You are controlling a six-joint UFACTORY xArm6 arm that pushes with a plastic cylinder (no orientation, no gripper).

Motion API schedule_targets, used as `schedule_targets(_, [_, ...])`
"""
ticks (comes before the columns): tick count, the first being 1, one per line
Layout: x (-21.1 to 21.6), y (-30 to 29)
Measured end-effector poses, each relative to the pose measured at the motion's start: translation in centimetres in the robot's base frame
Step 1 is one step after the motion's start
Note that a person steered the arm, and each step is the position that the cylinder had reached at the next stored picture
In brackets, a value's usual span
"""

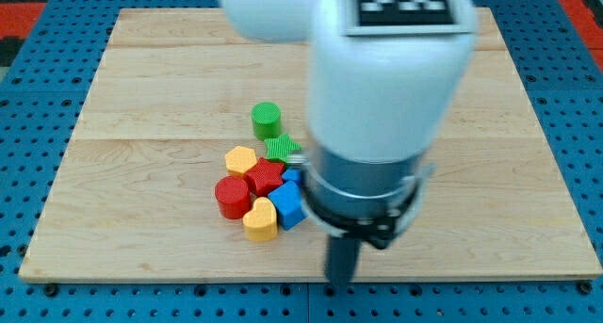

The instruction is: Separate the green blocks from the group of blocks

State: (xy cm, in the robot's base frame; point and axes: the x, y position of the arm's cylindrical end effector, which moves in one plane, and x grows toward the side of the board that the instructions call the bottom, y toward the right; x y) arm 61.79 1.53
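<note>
A green cylinder (267, 120) stands a little apart at the top of the group. A second green block (282, 149), shape unclear, touches the cluster just below it. The cluster holds a yellow hexagon (241, 159), a red block (266, 177), a red cylinder (232, 197), a yellow heart (260, 219), a blue block (288, 208) and another blue block (292, 177) partly hidden by the arm. My tip (341, 282) is at the board's bottom edge, below and to the right of the cluster, touching no block.
The wooden board (141, 97) lies on a blue perforated table. The arm's large white and dark body (377, 106) covers the board's middle right and hides whatever is behind it.
</note>
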Motion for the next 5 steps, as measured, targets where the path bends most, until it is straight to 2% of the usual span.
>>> schedule_targets(1, [-2.4, -3.7])
schedule_targets(5, [-18.2, -4.0])
